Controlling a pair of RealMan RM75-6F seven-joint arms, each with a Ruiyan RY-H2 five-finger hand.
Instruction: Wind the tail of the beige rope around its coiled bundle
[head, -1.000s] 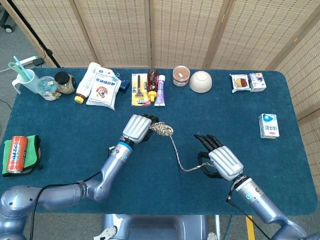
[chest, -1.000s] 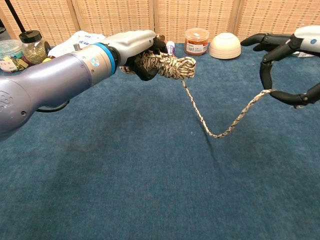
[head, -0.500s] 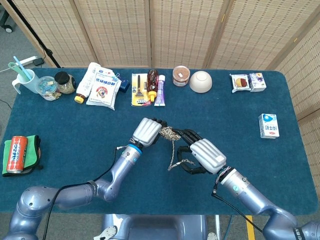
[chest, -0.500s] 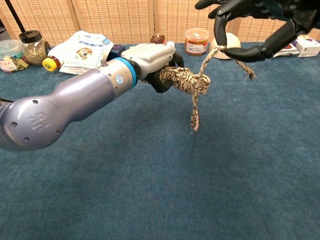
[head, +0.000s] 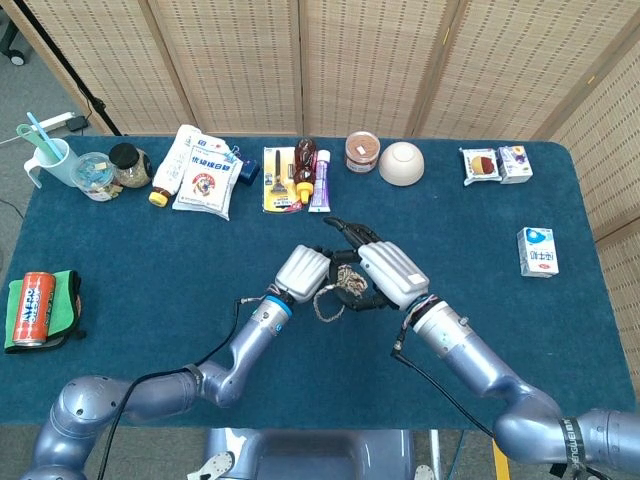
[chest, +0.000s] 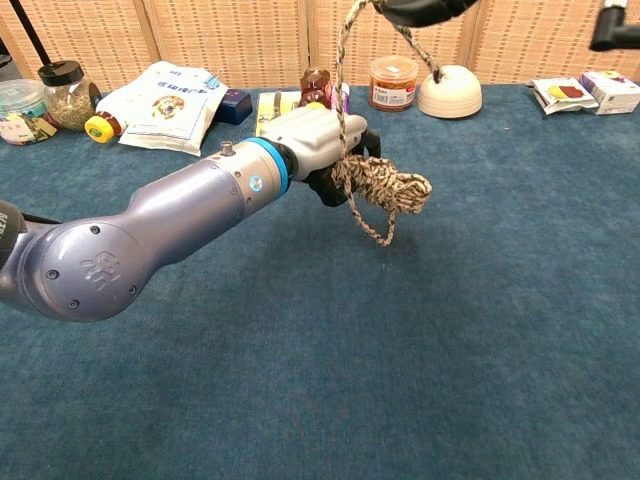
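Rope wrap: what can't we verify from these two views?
- Right robot hand: its grip on the tail is cut off by the chest view's top edge, and its own back hides it in the head view.
- Bundle: head view mostly blocked by both robot hands.
- Left robot hand: fingers hidden behind the bundle.
- Wrap count: too small.

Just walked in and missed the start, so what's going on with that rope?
The left hand holds the coiled bundle of beige rope above the table. The right hand is raised well above the bundle, holding the tail upward. A loop of tail hangs slack below the bundle; the winding looks under way but unfinished.
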